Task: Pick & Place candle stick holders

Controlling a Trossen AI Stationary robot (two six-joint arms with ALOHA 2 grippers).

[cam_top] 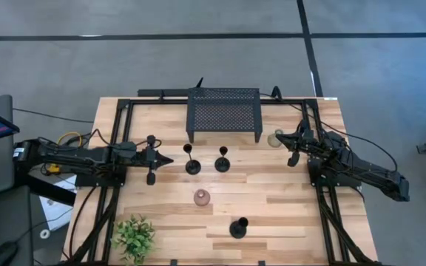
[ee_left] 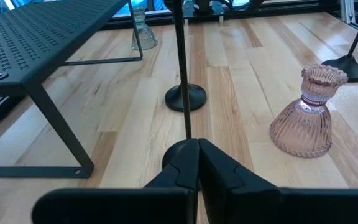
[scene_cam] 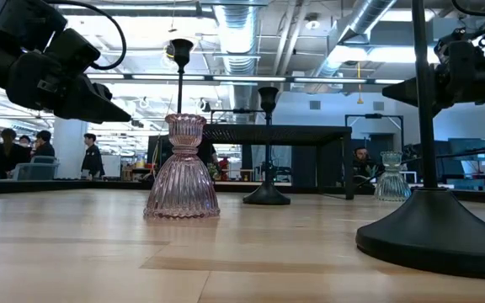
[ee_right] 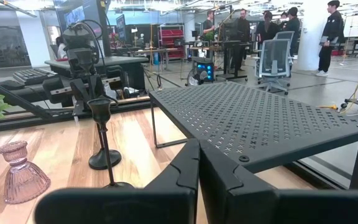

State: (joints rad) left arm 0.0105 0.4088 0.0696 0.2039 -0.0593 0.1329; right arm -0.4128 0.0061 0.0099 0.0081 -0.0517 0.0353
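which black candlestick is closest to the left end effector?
The black candlestick just ahead of the left end effector; its neighbour stands farther along, the third near the front edge.

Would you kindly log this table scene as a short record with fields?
black candlesticks: three upright, two before the rack, one near the front edge
pink glass holder: upright, mid-table
clear glass holder: beside the rack
mesh rack: back centre
plant: front left corner
left gripper: fingers shut, empty
right gripper: fingers shut, empty
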